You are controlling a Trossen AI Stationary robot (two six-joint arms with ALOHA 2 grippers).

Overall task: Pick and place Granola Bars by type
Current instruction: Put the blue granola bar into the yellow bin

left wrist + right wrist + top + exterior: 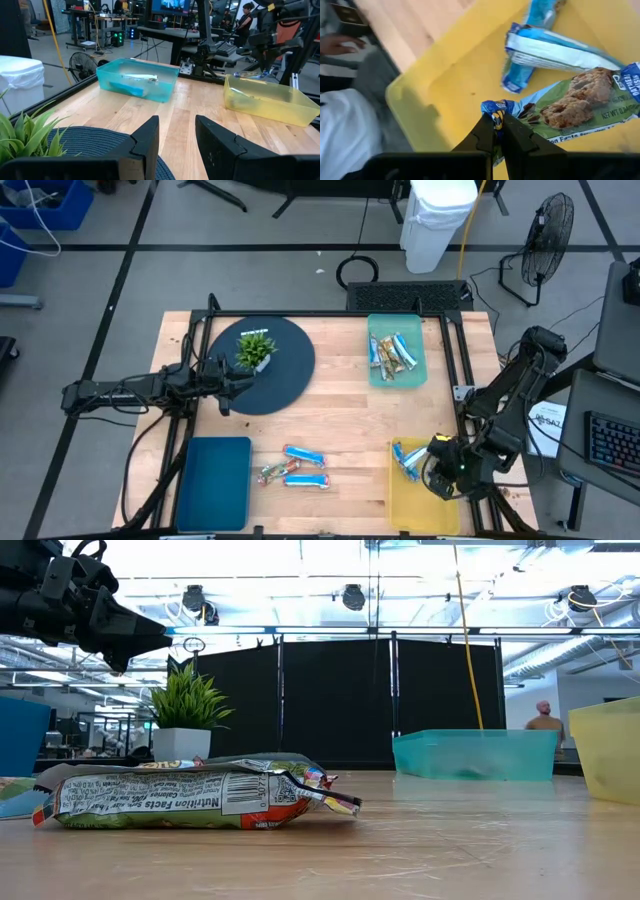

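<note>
On the pale wooden table [340,430], the right gripper [498,131] hangs over the yellow plastic tray [415,500], fingers pinched on the crimped end of a green-and-blue wrapped granola bar [580,107] beside two blue-and-white bars [560,50]. The left gripper [175,137] hovers empty, fingers apart, above the round dark mat [285,375]. More bars lie mid-table [300,465] and in the teal tray [375,370].

i see the left gripper [176,142] with its two dark fingers [147,140] set apart, nothing between them, above a dark round mat [95,142] on the wooden table [200,102]. green plant leaves [25,132] stand beside it. farther across the table i see a teal tray [137,80] holding wrapped bars [140,77], and a yellow tray [267,100] near the table's edge. the right arm [267,37] hangs over the yellow tray. a white bin [20,80] stands off the table.
</note>
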